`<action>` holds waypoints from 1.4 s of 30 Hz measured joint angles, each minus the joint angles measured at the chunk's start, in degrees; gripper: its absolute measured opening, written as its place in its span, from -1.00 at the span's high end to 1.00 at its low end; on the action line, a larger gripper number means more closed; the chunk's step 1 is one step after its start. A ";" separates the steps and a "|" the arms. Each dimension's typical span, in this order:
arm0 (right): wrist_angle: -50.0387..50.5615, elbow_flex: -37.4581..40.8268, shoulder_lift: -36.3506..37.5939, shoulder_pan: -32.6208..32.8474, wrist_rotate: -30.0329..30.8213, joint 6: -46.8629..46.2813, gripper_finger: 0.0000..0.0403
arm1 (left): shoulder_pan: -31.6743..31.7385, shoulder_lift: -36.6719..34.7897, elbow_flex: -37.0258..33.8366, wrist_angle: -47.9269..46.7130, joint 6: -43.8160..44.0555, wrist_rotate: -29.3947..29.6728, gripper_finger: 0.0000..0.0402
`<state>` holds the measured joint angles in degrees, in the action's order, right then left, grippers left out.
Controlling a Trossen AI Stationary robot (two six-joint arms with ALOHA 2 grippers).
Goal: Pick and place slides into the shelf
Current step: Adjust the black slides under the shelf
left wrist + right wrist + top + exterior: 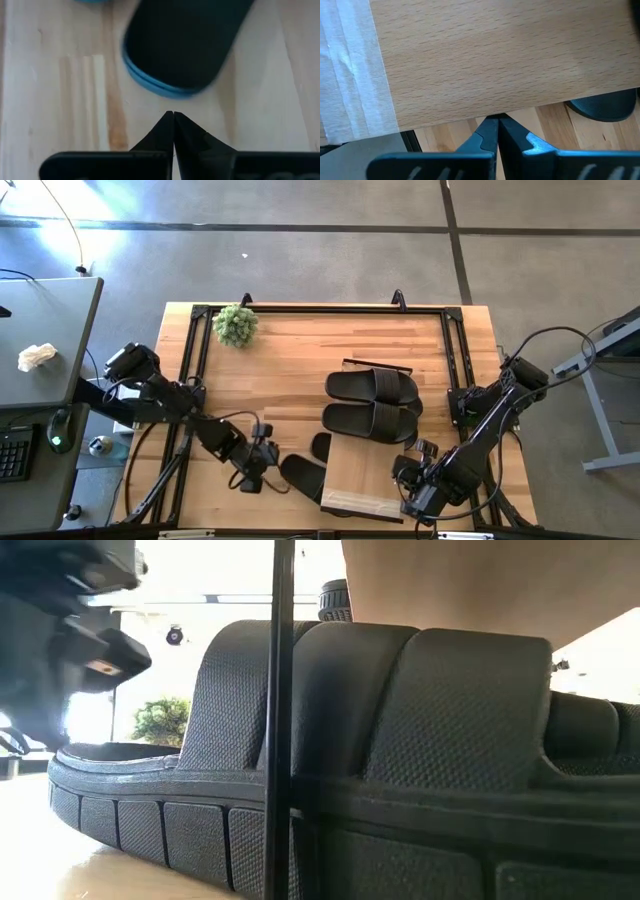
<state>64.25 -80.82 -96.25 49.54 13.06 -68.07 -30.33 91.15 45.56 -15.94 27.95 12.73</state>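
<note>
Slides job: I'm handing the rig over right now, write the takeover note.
Left hand: shut, empty, on the table beside a slide whose far end lies under the shelf.
Right hand: shut, empty, at the shelf's right edge.
Two slides sit side by side across the shelf's far end.
A fourth slide's end pokes out from under the shelf.
Done: two up top. Left: confirm the lower two are seated.

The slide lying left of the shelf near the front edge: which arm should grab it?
Probably the left. The left gripper, fingers shut, sits right beside that slide, which shows in its wrist view. The right gripper, also shut, is at the shelf on its far side, so the plank is in its way.
</note>
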 joint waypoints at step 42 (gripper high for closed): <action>-0.29 0.00 -0.02 0.00 -0.09 0.00 1.00 | 4.07 10.43 11.28 7.59 -2.63 -9.40 1.00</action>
<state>63.97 -80.82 -96.27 49.54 12.97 -68.07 -26.26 101.58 56.84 -8.35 25.32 3.33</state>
